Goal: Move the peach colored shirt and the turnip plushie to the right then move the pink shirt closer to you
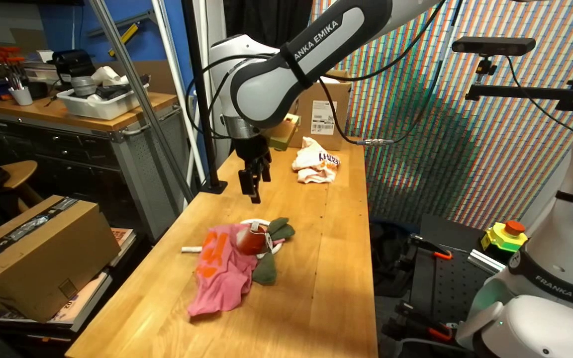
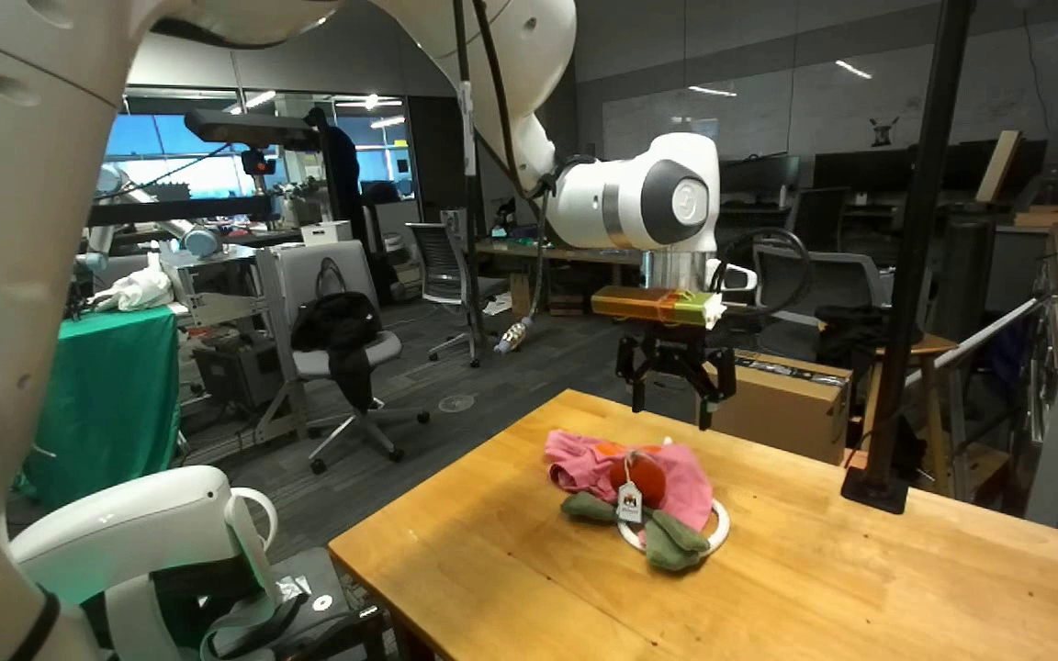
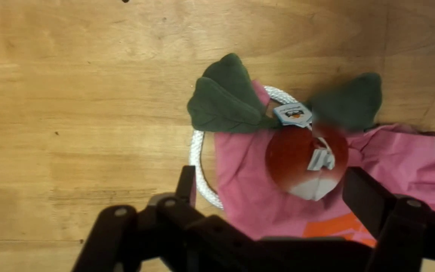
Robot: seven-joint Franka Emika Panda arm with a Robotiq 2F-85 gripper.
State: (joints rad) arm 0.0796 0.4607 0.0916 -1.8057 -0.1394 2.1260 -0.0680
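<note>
hovering, gripper (image 3: 270,170) holds nothing, fingers (image 3: 366,198) wide apart; turnip plushie (image 3: 298,156) rests on pink shirt (image 1: 229,272), toward three o'clock in wrist view; probably light, squashy: pinch round red body (image 3: 289,164), sparing shirt beneath

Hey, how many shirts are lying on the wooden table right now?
2. The pink shirt lies partly under the turnip plushie; the peach colored shirt lies crumpled near a labeled cardboard box in an exterior view. Anything beneath their folds would be hidden.
</note>
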